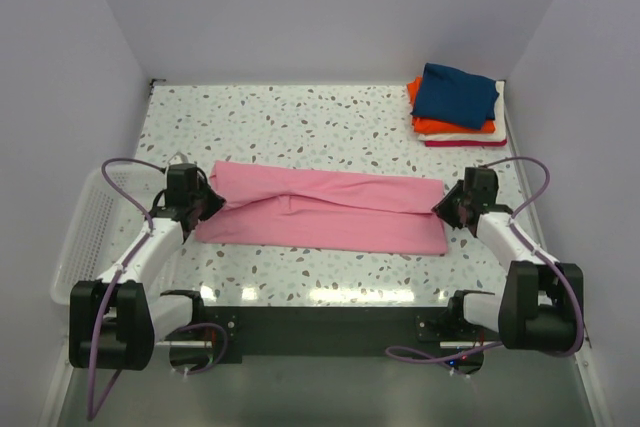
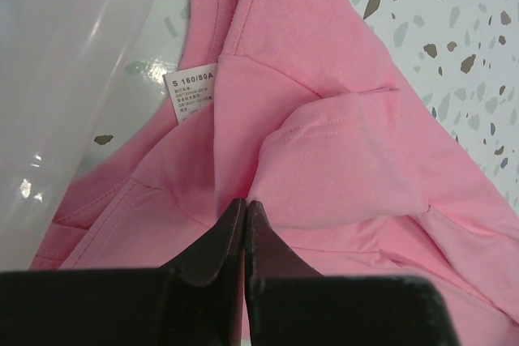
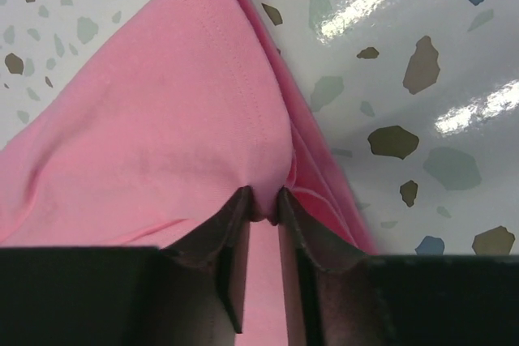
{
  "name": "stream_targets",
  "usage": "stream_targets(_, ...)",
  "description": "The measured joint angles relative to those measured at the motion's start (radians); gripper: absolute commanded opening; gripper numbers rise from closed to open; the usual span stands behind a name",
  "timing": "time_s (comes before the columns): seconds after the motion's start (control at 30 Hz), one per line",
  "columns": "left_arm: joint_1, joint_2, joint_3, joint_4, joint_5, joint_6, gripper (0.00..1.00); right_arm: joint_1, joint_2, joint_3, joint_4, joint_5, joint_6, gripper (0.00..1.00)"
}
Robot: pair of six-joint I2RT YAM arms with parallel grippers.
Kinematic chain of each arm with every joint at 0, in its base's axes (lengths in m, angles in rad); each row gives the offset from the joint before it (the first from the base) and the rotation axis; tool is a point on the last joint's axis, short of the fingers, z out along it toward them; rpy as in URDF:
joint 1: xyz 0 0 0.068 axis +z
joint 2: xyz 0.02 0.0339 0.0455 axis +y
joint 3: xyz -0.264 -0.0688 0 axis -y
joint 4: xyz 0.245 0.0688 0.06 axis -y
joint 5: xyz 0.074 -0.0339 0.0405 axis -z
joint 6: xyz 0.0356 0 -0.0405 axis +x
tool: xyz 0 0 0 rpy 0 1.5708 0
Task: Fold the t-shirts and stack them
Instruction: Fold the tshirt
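Pink shirt (image 1: 330, 215) pinched at both ends by my left pincer (image 1: 214, 205) and right pincer (image 1: 443, 209); uneven lifting could undo the fold.

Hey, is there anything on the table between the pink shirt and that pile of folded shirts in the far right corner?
Nothing visible. The pink shirt lies across the middle, pinched at its ends by the left hand and right hand, and only bare table separates it from the pile of folded shirts.
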Motion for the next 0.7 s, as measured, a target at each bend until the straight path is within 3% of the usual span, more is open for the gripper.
stream_targets(0.2, 0.0, 0.006, 0.0, 0.004, 0.008, 0.0, 0.02, 0.0, 0.028, 0.013, -0.013, -0.017, 0.011, 0.0)
stream_targets(0.4, 0.0, 0.071, 0.05, 0.0, 0.019, -0.002, 0.0, 0.0, 0.093, 0.128, -0.048, -0.013, 0.002, 0.0)
stream_targets(0.7, 0.0, 0.344, 0.415, 0.027, 0.032, -0.009, 0.0, 0.0, 0.309, 0.418, -0.045, -0.011, -0.036, 0.0)
